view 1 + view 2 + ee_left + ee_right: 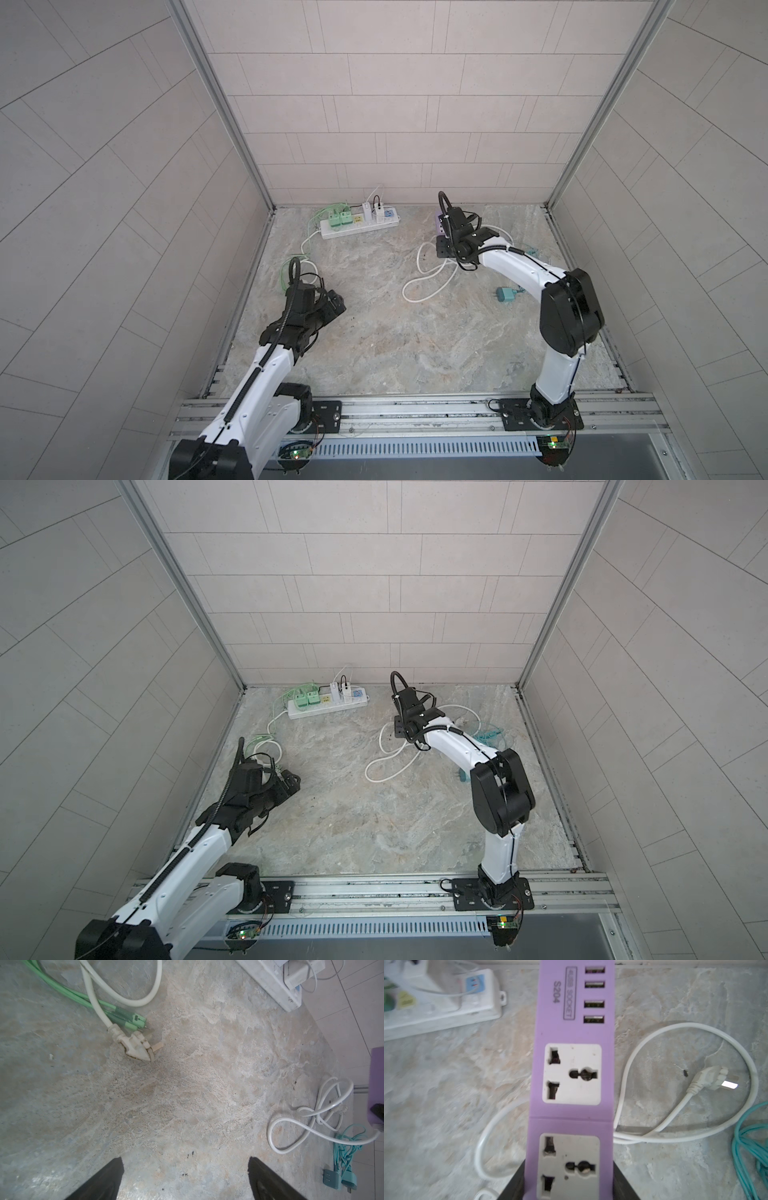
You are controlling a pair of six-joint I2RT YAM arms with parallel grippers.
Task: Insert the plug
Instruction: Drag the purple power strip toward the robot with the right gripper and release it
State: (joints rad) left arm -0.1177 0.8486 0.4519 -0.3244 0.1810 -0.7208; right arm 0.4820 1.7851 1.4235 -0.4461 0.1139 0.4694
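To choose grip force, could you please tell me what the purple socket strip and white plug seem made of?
Purple socket strip: likely matte moulded plastic; even colour, no glare. White plug: probably moulded plastic or rubber, with ribbed collar; its prong glints like bare metal.

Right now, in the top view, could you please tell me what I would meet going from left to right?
White power strip → purple socket block → teal plug. The white cable sprawls across the last two, so I left it out.
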